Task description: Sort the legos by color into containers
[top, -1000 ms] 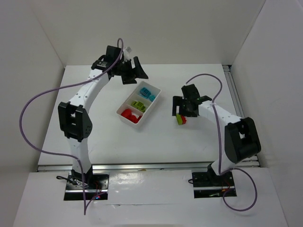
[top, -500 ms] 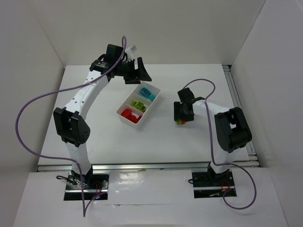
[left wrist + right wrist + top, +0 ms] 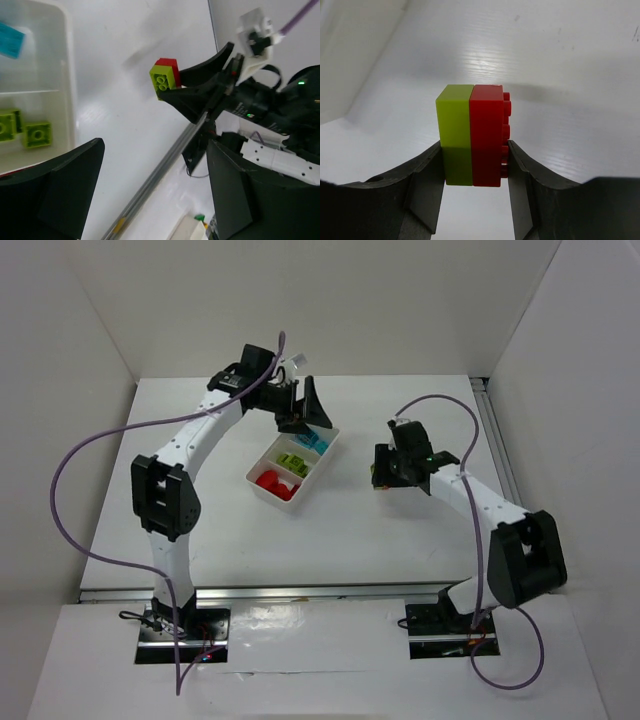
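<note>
A two-piece brick [image 3: 472, 125], lime green on one side and red on the other, is pinched between the two fingers [image 3: 427, 175] of the right end effector [image 3: 472, 162]. The fingers press on both sides of it, one on the green side and one on the red side. It hangs in the air above the white surface [image 3: 350, 530], to the right of the white tray [image 3: 316, 469] and apart from it. The tray has three boxes in a row. The far box has cyan bricks [image 3: 312, 439], the middle box has lime green bricks [image 3: 291, 460], and the near box has red bricks [image 3: 273, 483]. The left end effector [image 3: 305, 412] is spread wide open with nothing in it. It hangs over the far end of the tray, near the cyan bricks
</note>
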Available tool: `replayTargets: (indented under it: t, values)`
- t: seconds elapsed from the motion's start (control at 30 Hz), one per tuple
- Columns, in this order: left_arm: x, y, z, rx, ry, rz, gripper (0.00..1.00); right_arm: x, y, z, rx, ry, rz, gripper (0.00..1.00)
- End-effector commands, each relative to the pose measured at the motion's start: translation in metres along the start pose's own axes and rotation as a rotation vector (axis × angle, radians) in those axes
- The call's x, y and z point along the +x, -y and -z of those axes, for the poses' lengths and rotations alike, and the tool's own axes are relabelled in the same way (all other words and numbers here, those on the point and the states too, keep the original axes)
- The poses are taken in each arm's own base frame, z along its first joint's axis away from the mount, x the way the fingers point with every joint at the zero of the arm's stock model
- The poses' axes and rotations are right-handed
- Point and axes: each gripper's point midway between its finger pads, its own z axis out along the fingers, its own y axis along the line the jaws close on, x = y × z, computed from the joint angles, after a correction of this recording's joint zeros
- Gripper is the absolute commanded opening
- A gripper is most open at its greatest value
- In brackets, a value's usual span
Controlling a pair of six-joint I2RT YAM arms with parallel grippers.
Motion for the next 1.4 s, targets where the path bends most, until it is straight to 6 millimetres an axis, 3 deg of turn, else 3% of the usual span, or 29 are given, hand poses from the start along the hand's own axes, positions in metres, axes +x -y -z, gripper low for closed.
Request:
replayTargets:
  t: [0.0,0.2,0.43,0.5,0.73,0.93,1.07,1.2,1.33,1.37]
  values:
    - [0.028,0.031,-0.022,0.155,-0.118,-0.032,0.94,-0.018,-0.022,0.029,-0.13,0.089,0.055,0.49]
    - [0.042,0.039,-0.045,0.235,-0.154,-0.02,1.0,-0.027,-0.034,0.05,-0.202,0.14,0.073,0.49]
    - [0.057,0.049,-0.07,0.303,-0.197,-0.051,1.0,-0.029,-0.048,0.06,-0.276,0.147,0.082,0.49]
    - [0.064,0.043,-0.08,0.306,-0.222,-0.027,1.0,-0.03,-0.051,0.061,-0.293,0.151,0.085,0.49]
    - [0.064,0.033,-0.094,0.304,-0.225,0.008,0.95,-0.035,-0.056,0.07,-0.321,0.171,0.091,0.47]
    - [0.073,0.039,-0.105,0.318,-0.259,0.008,0.94,-0.035,-0.056,0.069,-0.32,0.172,0.1,0.45]
    - [0.075,0.04,-0.112,0.312,-0.26,0.018,0.86,-0.035,-0.056,0.069,-0.32,0.172,0.1,0.45]
    - [0.074,0.045,-0.115,0.324,-0.256,0.007,0.66,-0.037,-0.056,0.069,-0.319,0.174,0.109,0.45]
    - [0.071,0.047,-0.117,0.326,-0.252,0.01,0.37,-0.038,-0.055,0.068,-0.311,0.176,0.108,0.45]
    - [0.071,0.047,-0.117,0.326,-0.252,0.01,0.25,-0.038,-0.055,0.068,-0.311,0.176,0.108,0.45]
